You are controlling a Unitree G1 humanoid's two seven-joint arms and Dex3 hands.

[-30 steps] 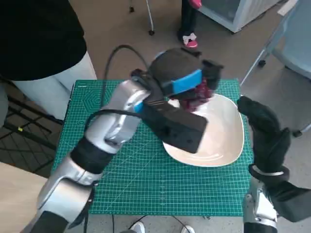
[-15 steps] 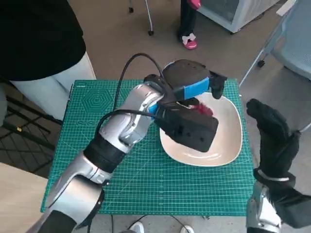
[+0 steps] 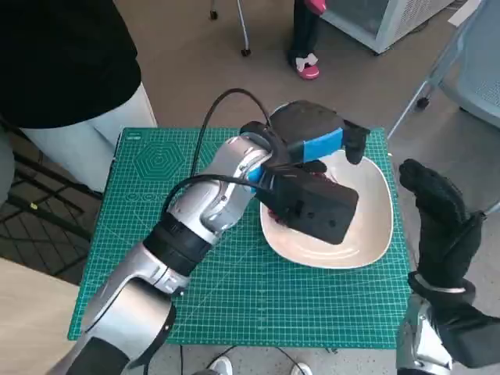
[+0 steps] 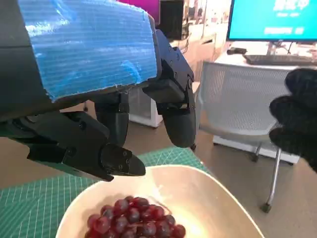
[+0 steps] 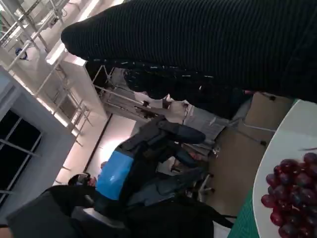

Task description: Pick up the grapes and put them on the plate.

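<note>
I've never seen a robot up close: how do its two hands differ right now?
The blue-taped black left hand hovers over the white plate, fingers spread above the dark red grapes; the black knitted-glove right hand stands beside the green mat, raised upright. Both hold nothing.

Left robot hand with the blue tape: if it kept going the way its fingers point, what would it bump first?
Probably the grapes on the white plate. The left robot hand hovers open just above them, though depth is hard to judge.
</note>
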